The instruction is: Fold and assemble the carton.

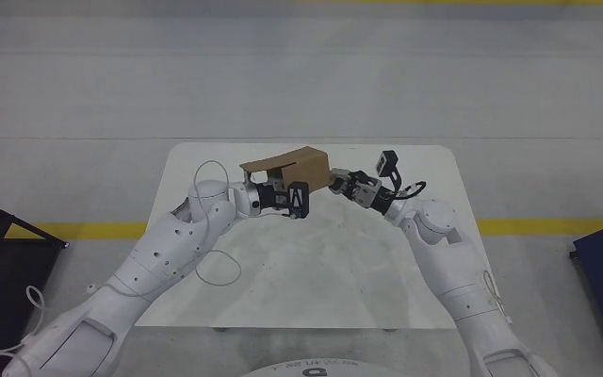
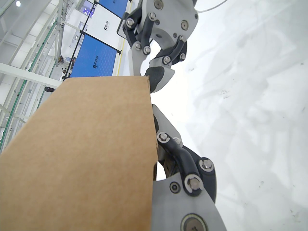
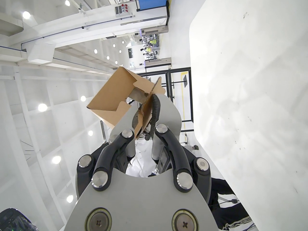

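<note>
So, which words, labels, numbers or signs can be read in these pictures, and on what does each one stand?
Brown cardboard carton: no print on the faces that show.
White table top: no print, only scuff marks.
Blue wall panels: a white brand mark on each, not quoted here.
Grey control box with red buttons: any labels are too small to read.

I'm looking at a factory hall: high ceiling lights (image 3: 42,107), blue partition panels (image 2: 95,60), yellow floor line (image 1: 85,229).
</note>
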`<state>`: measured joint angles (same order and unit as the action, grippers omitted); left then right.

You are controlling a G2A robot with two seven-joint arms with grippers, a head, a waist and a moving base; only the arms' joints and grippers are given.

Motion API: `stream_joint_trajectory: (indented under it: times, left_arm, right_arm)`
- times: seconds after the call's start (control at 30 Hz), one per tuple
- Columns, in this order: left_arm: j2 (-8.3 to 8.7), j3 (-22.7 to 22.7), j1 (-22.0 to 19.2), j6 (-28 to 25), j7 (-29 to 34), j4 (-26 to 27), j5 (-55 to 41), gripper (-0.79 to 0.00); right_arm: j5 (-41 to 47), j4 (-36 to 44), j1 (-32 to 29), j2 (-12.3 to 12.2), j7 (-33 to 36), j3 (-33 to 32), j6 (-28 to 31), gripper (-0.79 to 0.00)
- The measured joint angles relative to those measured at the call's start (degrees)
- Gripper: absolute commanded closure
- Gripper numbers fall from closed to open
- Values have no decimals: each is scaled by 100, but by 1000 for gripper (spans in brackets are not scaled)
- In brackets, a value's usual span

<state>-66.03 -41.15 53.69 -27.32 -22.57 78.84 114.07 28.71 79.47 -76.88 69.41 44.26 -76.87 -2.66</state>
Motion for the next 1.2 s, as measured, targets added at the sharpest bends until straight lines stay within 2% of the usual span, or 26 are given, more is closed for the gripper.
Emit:
stream_joint_trajectory:
  times: [0.23,0.43,0.77,0.87,1.0,1.2]
  left_arm:
    - [7,2,23,-83,-55,31,195,0]
    - [-5,98,-13,-287,58,50,466,0]
    - [-75,157,-21,-277,594,80,587,0]
    - [-100,185,-28,-283,683,71,602,0]
    - [-120,208,-43,-288,600,72,618,0]
    - [-95,68,1,-176,305,30,550,0]
  right_arm:
    - [48,-93,80,1,-133,19,-44,-68]
    - [-74,-102,90,-6,-207,78,-65,-55]
    - [-146,-85,67,-26,-167,114,-73,-71]
    - [-145,-89,72,-33,-132,119,-91,0]
    - [-181,-99,97,-36,-169,156,-144,-12]
    - [-55,-136,135,-29,-244,151,-119,-160]
